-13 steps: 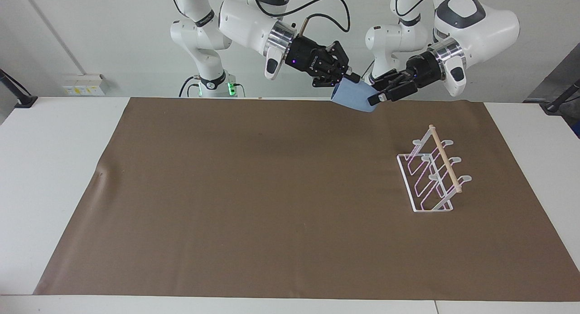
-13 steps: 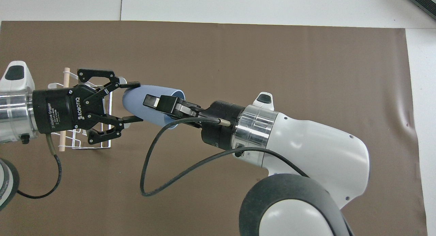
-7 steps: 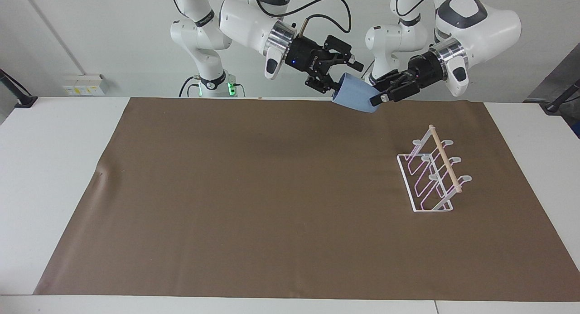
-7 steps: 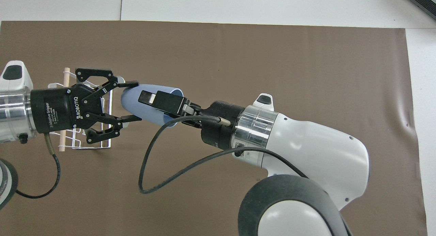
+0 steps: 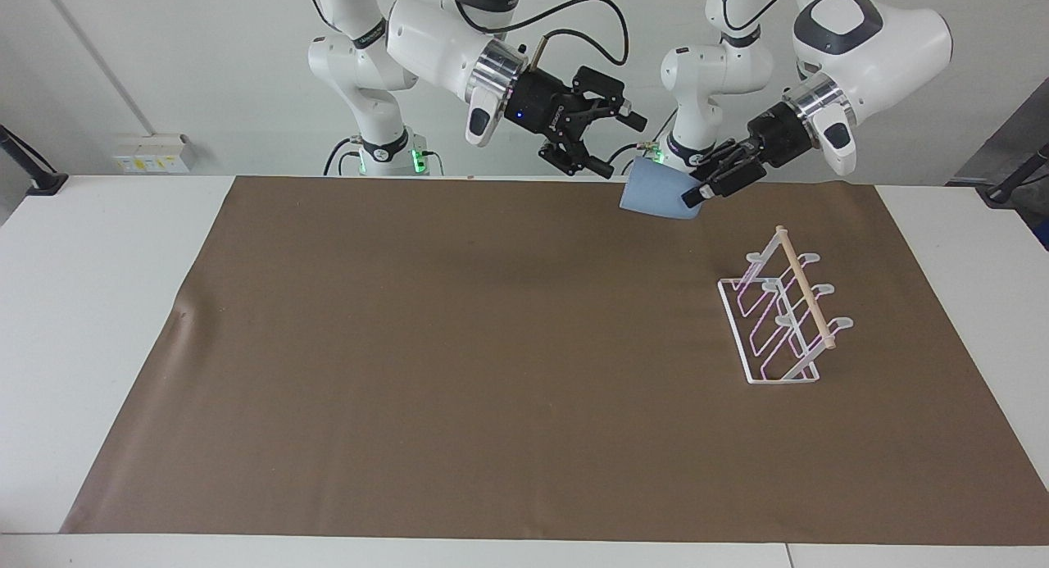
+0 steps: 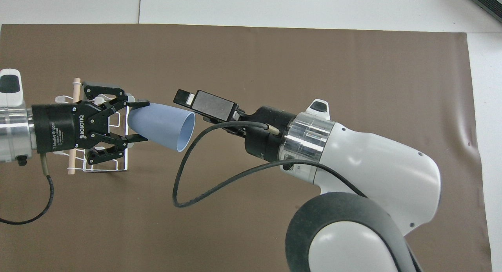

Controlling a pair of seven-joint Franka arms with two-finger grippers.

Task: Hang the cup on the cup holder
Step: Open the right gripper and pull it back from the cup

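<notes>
Light-blue cup (image 5: pixel 658 199) is up in our left gripper (image 5: pixel 692 197), clamped by its base over the brown mat (image 5: pixel 459 371); white cup holder (image 5: pixel 783 314) stands near. Our right gripper (image 5: pixel 615 146), jaws wide, holds nothing.

One cup (image 5: pixel 658 199), one cup holder (image 5: pixel 783 314), one brown mat (image 5: pixel 459 363), two arms.

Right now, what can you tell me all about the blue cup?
The cup is light blue, smooth and matte like plastic, with no handle. It narrows toward a rounded bottom. It is up in the air, tipped on its side, its open mouth facing the open right gripper, which does not touch it. The left gripper pinches its bottom end, near the cup holder.
</notes>
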